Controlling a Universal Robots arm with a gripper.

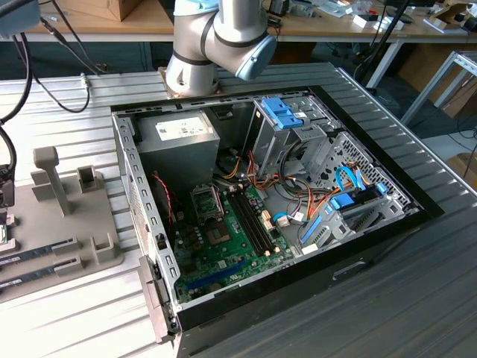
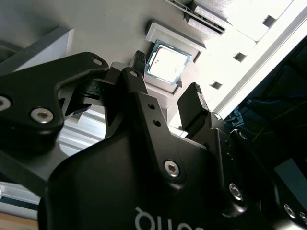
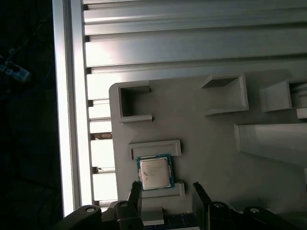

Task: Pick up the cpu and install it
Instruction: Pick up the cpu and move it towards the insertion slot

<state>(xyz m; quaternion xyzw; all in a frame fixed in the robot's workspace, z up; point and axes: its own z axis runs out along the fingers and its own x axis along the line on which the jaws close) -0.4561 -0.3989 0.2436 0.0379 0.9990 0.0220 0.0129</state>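
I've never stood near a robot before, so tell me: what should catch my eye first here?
First, the open black desktop computer case mid-table in the exterior view, its green motherboard bare, with the grey-and-blue robot arm behind it. In both wrist views, the small square cpu with green rim and silver lid lies in a pale grey holder plate, with the black gripper open close by it.

gripper [image 3: 166, 187] cut off at edge, arm [image 1: 216, 37] cropped above
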